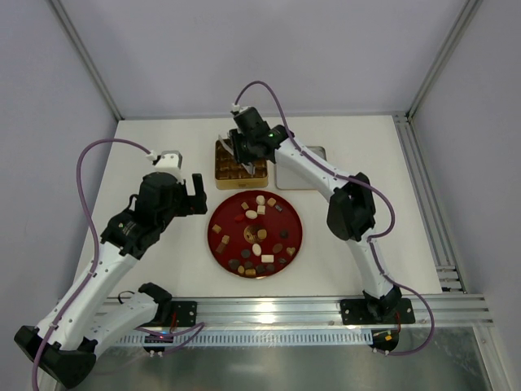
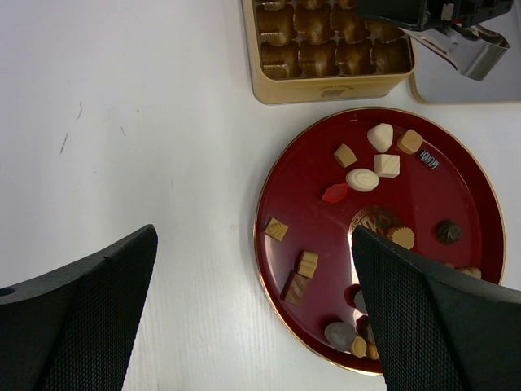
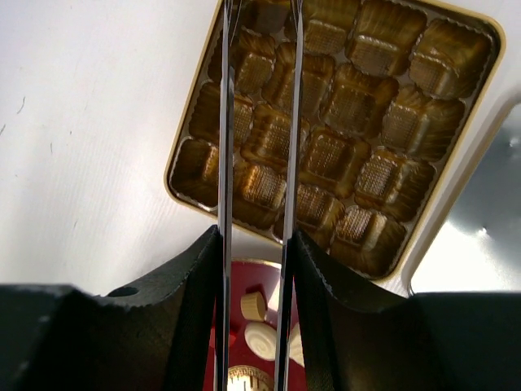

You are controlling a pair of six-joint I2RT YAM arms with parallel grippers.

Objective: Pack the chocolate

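Observation:
The chocolate (image 1: 259, 236) lies as many small brown, tan and cream pieces on a red round plate (image 1: 285, 221). The gold box (image 1: 221, 163) stands just behind the plate, and its compartments (image 3: 342, 106) look empty. My right gripper (image 1: 242, 151) hovers over the box and holds thin metal tongs (image 3: 291, 122). The tong blades stand apart with nothing between them. Cream pieces (image 3: 264, 340) show below the blades. My left gripper (image 1: 199, 195) is open and empty beside the plate's left rim (image 2: 262, 236), with several pieces (image 2: 362, 179) in its view.
A flat silver lid (image 1: 297, 175) lies right of the gold box and behind the plate. It also shows in the left wrist view (image 2: 488, 90). The white table has walls at the back and sides and an aluminium rail along the near edge (image 1: 326, 309).

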